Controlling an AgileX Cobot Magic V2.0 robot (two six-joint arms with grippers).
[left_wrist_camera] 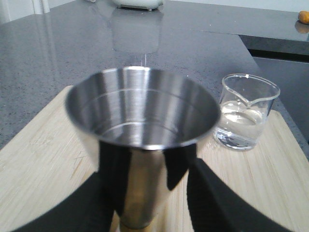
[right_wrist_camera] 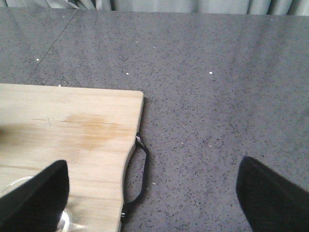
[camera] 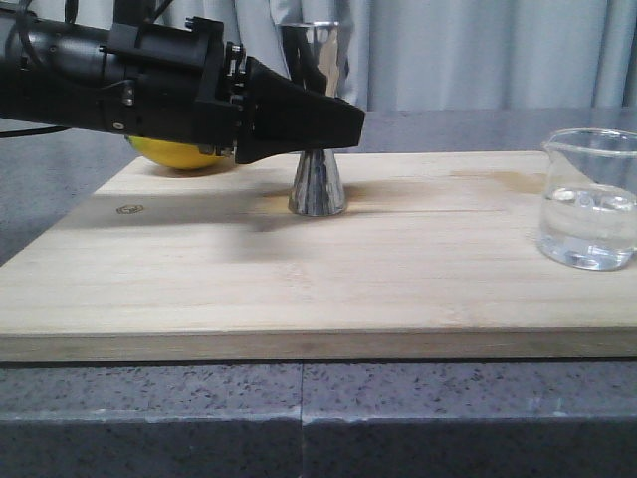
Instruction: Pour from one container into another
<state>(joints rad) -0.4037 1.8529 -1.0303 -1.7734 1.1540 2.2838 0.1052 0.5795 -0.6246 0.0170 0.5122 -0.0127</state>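
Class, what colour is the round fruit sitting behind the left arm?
Yellow: the lemon, seen best in the front view, partly hidden behind the left arm.

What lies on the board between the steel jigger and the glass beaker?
Nothing: in the front view, only bare wooden board separates the jigger from the beaker. The left wrist view agrees.

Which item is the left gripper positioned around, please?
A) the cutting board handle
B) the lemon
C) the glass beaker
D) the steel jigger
D: the left gripper straddles the steel jigger below its cup, while the glass beaker stands apart on the board.
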